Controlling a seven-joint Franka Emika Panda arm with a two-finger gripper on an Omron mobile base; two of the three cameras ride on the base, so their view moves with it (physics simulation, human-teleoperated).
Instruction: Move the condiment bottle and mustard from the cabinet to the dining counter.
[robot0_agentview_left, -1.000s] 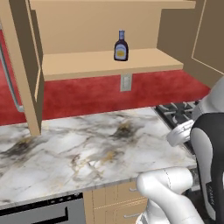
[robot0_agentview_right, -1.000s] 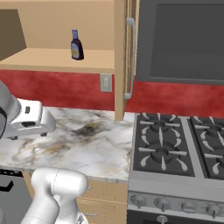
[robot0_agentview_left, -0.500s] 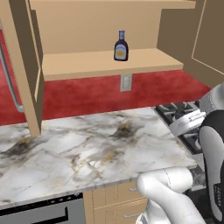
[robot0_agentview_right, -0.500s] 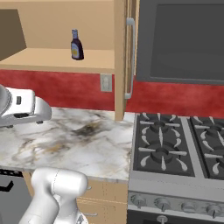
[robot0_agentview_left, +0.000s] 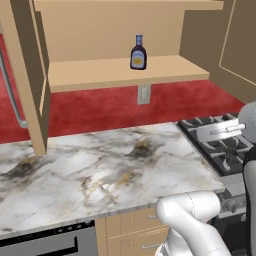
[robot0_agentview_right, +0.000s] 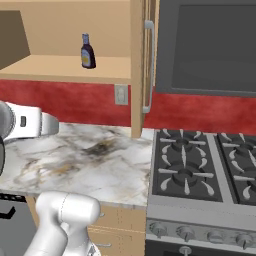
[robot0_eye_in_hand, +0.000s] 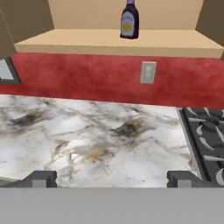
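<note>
The condiment bottle (robot0_agentview_left: 138, 52) (robot0_agentview_right: 88, 51) (robot0_eye_in_hand: 129, 19), dark with a pale cap, stands upright and alone on the inner shelf of the open cabinet (robot0_agentview_left: 100, 74) (robot0_agentview_right: 60, 67) (robot0_eye_in_hand: 109, 41). The mustard and the dining counter are out of view. My gripper (robot0_eye_in_hand: 111, 179) is open, its two dark fingertips (robot0_eye_in_hand: 41, 178) wide apart with nothing between them. It hovers low over a marble counter, well below the shelf and short of it, and points toward the bottle. The hand (robot0_agentview_left: 220, 132) shows at the counter's right end.
A white marble counter (robot0_agentview_left: 100, 170) (robot0_agentview_right: 95, 160) lies below the cabinet, with a black appliance and tan drawers under it. A gas stove (robot0_agentview_right: 200, 165) (robot0_agentview_left: 220, 145) adjoins it on the right. The open cabinet door (robot0_agentview_left: 30, 80) hangs at left, and a wall outlet (robot0_eye_in_hand: 148, 72) sits on the red backsplash.
The hand has risen a little above the counter's right end and turned toward the cabinet. The bottle has not moved.
</note>
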